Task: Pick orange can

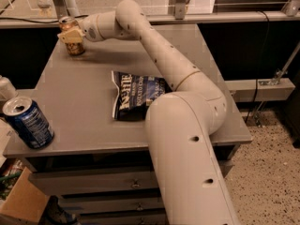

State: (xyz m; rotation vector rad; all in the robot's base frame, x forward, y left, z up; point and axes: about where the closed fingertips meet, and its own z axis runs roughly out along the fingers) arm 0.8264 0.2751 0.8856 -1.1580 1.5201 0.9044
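Upper left of the frame: gripper (70, 35) closing on the orange can (75, 48), at the far corner of the table (79, 102). Lower left: blue can (29, 123), upright. Middle: dark snack bag (133, 95), lying flat.

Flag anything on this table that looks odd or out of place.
Nothing serious: the open blue can sits near the front-left edge of the table, and the chip bag lies crumpled, partly under the arm. The hand is at the orange can, far-left corner.
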